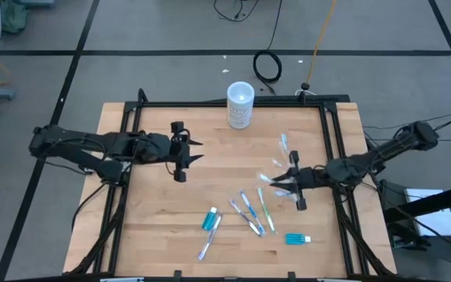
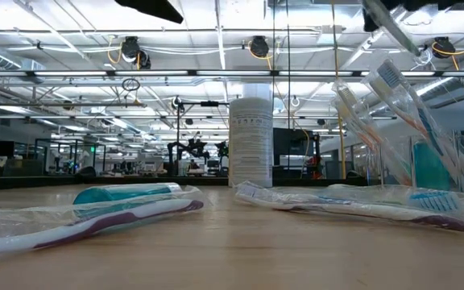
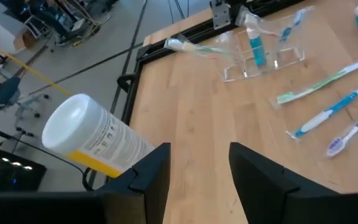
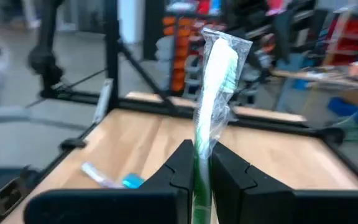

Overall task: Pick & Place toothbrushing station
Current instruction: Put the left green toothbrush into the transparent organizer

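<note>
The right gripper (image 4: 196,167) has its fingers clamped on a wrapped green toothbrush (image 4: 215,93), which stands up past the fingertips with its bristled head farthest from them. In the high view this gripper (image 1: 286,185) sits at the counter's (image 1: 155,227) right side, just beside the clear cup (image 1: 284,160), which already holds a teal tube and some brushes. The move ahead, as I judge it, turns on bringing the brush's long axis over the cup mouth. More brushes (image 1: 249,213) lie mid-counter, nearer the right arm. The left gripper (image 1: 193,150) waits left of centre, fingers apart and empty, near the white-lidded container (image 1: 240,104).
</note>
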Robot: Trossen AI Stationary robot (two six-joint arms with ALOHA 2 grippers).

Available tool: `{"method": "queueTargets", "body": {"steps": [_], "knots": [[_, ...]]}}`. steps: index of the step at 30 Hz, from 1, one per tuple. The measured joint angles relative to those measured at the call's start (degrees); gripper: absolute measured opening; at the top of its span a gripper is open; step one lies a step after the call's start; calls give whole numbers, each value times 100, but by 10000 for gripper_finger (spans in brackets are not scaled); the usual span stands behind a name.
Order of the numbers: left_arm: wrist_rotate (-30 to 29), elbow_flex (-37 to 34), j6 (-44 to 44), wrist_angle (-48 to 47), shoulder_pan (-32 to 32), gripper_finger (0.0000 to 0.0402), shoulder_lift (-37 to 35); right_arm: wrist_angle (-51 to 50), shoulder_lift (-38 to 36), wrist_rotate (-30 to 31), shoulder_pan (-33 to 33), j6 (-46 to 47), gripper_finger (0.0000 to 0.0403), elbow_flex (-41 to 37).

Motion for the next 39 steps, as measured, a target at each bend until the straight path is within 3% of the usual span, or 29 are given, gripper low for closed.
{"method": "queueTargets", "body": {"steps": [5, 10, 14, 18, 23, 32, 37, 39], "knots": [[27, -10, -36, 15, -8, 170, 219, 1358, -151, 843, 620, 35, 22, -917], [15, -9, -157, 126, -7, 170, 412, 3354, -180, 1703, 1065, -354, 21, -2119], [4, -10, -208, 437, -4, 170, 592, 4536, -165, 1860, 1270, -110, 21, -2944], [-2, -7, -157, 846, -2, 170, 775, 3710, -38, 1769, 1471, -339, 21, -2752], [-13, 1, 65, 1433, 103, 170, 919, 3854, 97, 1820, 1617, -714, 21, -2537], [1, -7, 48, 1363, 308, 170, 990, 3303, 198, 1860, 1799, -141, 21, -2516], [2, -4, 26, 1360, 332, 170, 988, 3063, 428, 2599, 1775, 12, 21, -2514], [2, -4, 26, 1383, 332, 170, 988, 3091, 539, 2573, 1775, 180, 21, -2514]]}}
